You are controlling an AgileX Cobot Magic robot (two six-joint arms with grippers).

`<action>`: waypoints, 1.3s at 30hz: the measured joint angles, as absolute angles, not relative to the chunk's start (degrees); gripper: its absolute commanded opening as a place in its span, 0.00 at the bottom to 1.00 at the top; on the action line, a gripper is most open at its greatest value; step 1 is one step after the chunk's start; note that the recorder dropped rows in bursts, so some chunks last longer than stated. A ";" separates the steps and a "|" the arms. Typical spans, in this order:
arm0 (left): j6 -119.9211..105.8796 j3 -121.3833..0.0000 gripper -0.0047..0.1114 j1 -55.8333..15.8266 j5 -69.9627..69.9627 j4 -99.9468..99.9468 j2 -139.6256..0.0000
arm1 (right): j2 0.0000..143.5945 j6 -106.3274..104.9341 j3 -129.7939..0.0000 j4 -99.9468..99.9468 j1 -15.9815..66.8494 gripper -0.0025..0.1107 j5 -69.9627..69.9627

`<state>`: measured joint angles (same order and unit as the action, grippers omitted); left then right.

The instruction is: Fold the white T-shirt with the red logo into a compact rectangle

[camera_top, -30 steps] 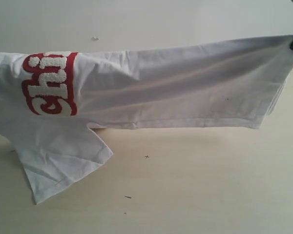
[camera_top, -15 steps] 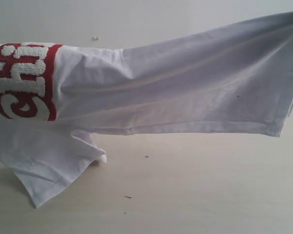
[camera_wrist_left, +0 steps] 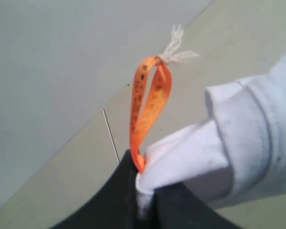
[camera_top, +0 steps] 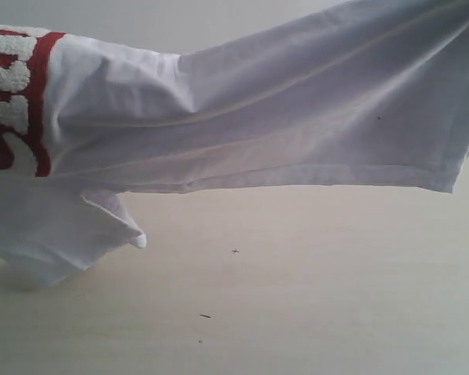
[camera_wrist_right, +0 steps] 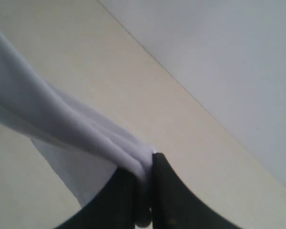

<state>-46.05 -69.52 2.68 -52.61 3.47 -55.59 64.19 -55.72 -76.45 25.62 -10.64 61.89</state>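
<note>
Fingers (camera_wrist_left: 109, 205) of the left gripper (camera_wrist_left: 145, 195) are pinched tight on a fold of the shirt (camera_wrist_left: 257, 143) by the neck. The orange tag (camera_wrist_left: 150, 100) loops up right beside the pinch. The right gripper (camera_wrist_right: 147, 191) is likewise clamped hard on a bunched edge of cloth; we judge it the hem end, though the seam is hidden in the jaws.

Nearest us, the table (camera_top: 313, 305) is bare wood with a few dark specks. Just behind, one sleeve (camera_top: 62, 234) hangs from the low left end. Its tip seems to brush the surface, but we cannot be sure.

Beyond that the shirt is off the table, stretched between the two arms and sloping up to the right. The logo (camera_top: 16, 101) sits at the far left, cut by the frame.

Step in hand, as we read it: carrying the stretched shirt to lay it down for a fold. To do it well:
- level the two ends first
- hold even tension so the body stays smooth
- lower slowly so the loose sleeve lands flat, not crumpled beneath
- release only once the cloth rests on wood
</note>
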 measured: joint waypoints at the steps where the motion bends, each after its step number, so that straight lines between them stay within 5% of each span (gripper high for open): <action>1: -45.68 -69.52 0.04 2.68 -52.61 3.47 -55.07 | 63.57 -55.72 -76.45 27.31 -10.64 0.02 61.81; 13: -43.48 -68.38 0.04 2.68 -53.20 3.71 -55.18 | 62.50 -38.38 -76.45 27.02 -10.64 0.02 62.17; 21: -50.69 -63.58 0.04 2.68 -57.36 4.06 -75.11 | 86.66 -25.30 -76.45 17.48 -10.64 0.02 70.23; 28: -52.73 -63.58 0.07 2.68 -29.76 4.06 -92.34 | 100.19 -30.91 -76.45 15.72 -10.64 0.05 47.12; 30: -52.71 -63.58 0.21 2.68 -20.25 4.06 -98.12 | 103.92 -33.77 -76.45 17.36 -10.41 0.17 38.10; 33: -52.45 -63.58 0.56 2.68 -9.38 4.87 -104.03 | 107.46 -35.16 -76.45 17.76 -10.33 0.37 28.10; 34: -52.18 -63.58 0.59 2.72 -3.96 5.07 -106.32 | 108.61 -35.28 -76.45 17.76 -10.44 0.38 23.51; 37: -51.16 -63.58 0.56 2.72 3.10 5.18 -108.67 | 109.46 -35.40 -76.45 17.76 -10.54 0.39 18.29; 39: -48.93 -63.58 0.38 2.72 5.27 5.31 -109.56 | 109.57 -34.80 -76.45 17.76 -10.54 0.36 14.62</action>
